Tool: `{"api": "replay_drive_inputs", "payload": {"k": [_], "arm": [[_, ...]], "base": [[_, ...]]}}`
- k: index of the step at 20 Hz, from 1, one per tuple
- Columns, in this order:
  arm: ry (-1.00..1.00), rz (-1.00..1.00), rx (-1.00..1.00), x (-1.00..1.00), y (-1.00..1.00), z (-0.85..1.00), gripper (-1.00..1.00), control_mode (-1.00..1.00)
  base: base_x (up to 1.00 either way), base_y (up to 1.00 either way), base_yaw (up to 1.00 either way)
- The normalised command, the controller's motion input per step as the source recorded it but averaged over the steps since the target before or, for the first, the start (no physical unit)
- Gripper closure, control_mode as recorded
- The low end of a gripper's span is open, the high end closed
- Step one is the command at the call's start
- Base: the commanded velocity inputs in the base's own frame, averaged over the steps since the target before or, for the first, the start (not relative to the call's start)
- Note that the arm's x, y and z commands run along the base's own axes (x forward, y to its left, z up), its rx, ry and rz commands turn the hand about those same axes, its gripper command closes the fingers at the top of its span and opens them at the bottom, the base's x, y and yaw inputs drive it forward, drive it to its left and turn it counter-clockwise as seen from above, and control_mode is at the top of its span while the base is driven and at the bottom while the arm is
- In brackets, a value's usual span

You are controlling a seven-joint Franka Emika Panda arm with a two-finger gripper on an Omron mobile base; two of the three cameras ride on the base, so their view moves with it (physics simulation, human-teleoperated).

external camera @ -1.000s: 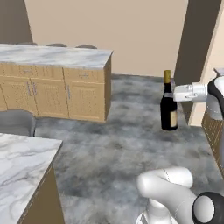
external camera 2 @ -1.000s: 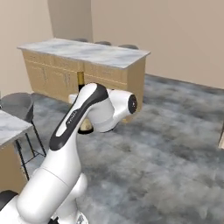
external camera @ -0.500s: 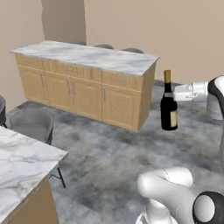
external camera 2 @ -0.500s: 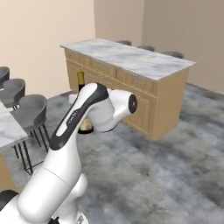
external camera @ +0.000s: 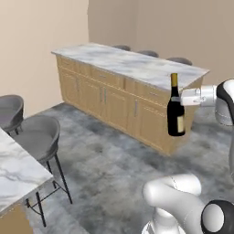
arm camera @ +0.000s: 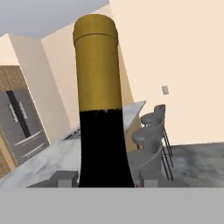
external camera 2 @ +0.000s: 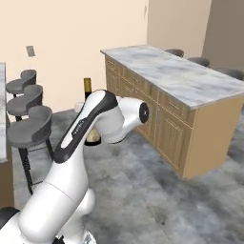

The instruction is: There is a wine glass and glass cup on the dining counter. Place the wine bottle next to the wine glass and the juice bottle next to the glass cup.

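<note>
Item: wine bottle (external camera: 176,111), upright, pinched in my pincer (external camera: 183,98) and carried clear of the floor, near the cabinet-fronted surface (external camera: 132,64). Risk (my judgement): a sharp swing while driving could tilt it, loosen the pinch, or knock a stool (external camera: 40,135).

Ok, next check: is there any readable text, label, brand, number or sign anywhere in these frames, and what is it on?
No text can be read in any view.
Wine bottle, held upright in the pincer: its pale tan label is a plain patch, no letters to make out.
Yellowish foil top in the hand view: plain, no print.
Small wall plate in the right base view: blank.
</note>
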Motion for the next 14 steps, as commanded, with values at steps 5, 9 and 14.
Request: {"api": "replay_drive_inputs", "payload": {"k": [5,9,14], "arm": [[0.0,0.0,0.0,0.0,0.0,0.0,1.0,1.0],[0.0,0.0,0.0,0.0,0.0,0.0,1.0,1.0],[0.0,0.0,0.0,0.0,0.0,0.0,1.0,1.0]], "base": [[0.64,-0.55,0.5],[0.48,-0.42,0.58],[0.51,-0.36,0.59]]}}
